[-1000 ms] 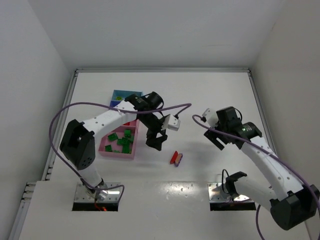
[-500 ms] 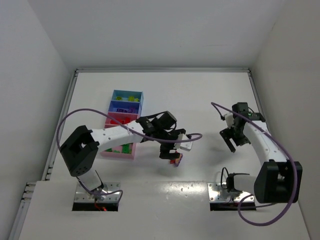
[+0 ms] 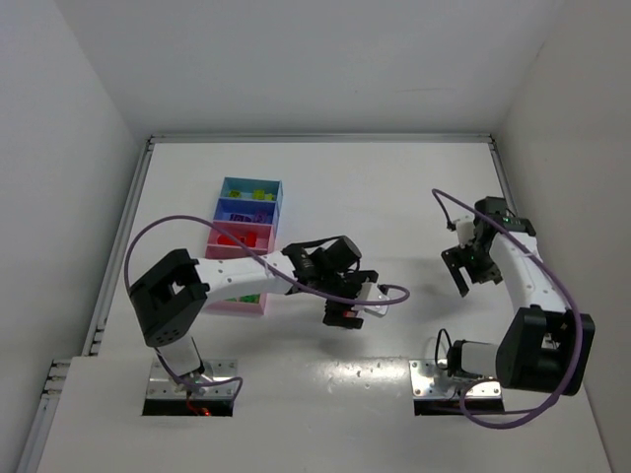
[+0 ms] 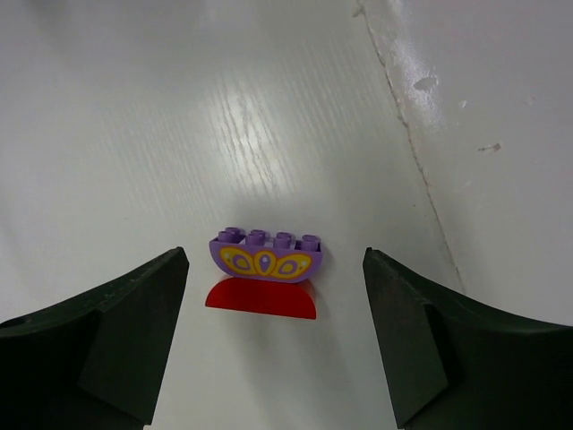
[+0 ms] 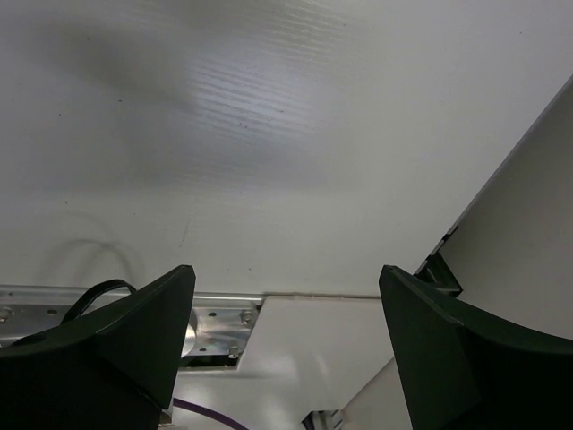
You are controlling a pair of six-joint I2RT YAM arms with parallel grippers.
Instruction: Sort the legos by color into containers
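Hovering low over the desk (image 3: pixel 394 197), the left fingers (image 4: pixel 116 340) are spread wide, one on each side of a purple brick (image 4: pixel 265 257) that touches a red brick (image 4: pixel 260 299). Neither finger touches the pair. The bricks lie on the desk near its front edge, well to the right of the closest pink compartment. Well apart, by the desk's right edge, the right fingers (image 5: pixel 107 345) are spread too, gripping nothing.
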